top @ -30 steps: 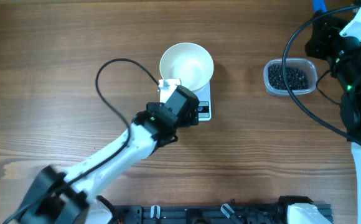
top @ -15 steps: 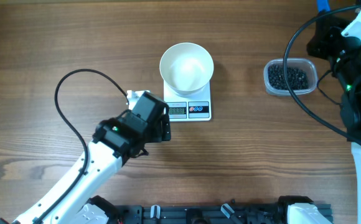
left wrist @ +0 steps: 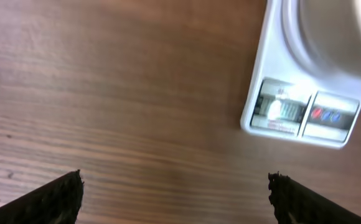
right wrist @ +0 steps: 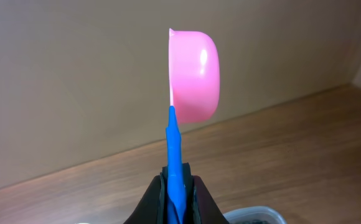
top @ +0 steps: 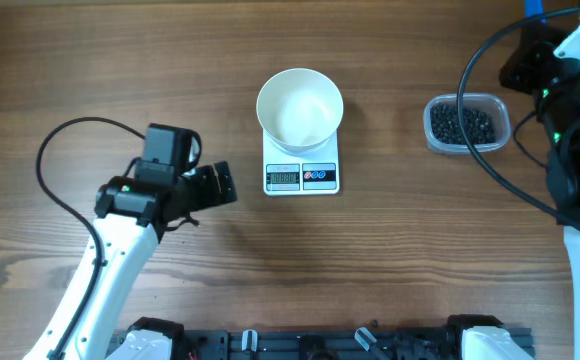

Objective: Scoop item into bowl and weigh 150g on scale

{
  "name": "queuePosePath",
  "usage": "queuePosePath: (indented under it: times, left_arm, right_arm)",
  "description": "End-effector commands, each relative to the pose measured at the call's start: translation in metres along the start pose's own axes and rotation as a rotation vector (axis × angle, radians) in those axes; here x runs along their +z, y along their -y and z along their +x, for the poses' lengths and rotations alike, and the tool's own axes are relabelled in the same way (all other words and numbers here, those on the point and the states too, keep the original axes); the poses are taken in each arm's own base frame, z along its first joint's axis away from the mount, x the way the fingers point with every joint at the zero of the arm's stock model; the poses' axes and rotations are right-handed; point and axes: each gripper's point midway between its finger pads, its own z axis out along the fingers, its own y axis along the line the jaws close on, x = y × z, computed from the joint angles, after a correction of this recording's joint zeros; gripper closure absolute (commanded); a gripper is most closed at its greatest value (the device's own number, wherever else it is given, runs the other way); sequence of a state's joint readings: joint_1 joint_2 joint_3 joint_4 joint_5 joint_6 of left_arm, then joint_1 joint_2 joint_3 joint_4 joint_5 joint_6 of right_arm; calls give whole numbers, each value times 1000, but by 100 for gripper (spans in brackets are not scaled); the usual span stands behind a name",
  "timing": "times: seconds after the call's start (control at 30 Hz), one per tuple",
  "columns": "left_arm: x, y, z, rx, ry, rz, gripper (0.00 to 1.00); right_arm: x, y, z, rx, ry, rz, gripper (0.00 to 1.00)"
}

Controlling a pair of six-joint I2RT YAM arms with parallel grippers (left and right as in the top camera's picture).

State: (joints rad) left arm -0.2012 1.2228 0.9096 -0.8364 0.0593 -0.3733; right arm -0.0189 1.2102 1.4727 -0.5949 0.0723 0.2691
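The white bowl (top: 300,108) stands on the small white scale (top: 302,176), whose display faces the table's front. In the left wrist view the scale (left wrist: 302,112) and the bowl (left wrist: 336,31) lie at the upper right. The item, tiny black beads (top: 462,124), fills a clear tub at the right. My left gripper (top: 226,186) hovers open and empty left of the scale, fingertips wide apart (left wrist: 174,180). My right gripper (right wrist: 178,183) is shut on the blue handle of a pink scoop (right wrist: 194,74), held on its side above the tub (right wrist: 255,216).
The left arm's black cable (top: 60,170) loops over the table at the left. The right arm (top: 575,110) and its cables crowd the right edge beside the tub. A black rail (top: 310,345) runs along the front edge.
My left arm has swung back to the left, away from the scale, uncovering its display. The right arm with the scoop has barely shifted.
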Motion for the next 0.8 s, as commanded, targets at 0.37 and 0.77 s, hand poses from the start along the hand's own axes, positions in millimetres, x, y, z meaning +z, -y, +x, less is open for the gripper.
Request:
queuePosePath:
  times: [0.37,0.77]
  left_arm:
    - [-3,1,-6,9,20,28,0]
    - [-3,1,-6,9,20,28,0]
  right_arm:
    - [18,14,-20,-130,68,92,95]
    - [20,46,-19,-105,47,168,96]
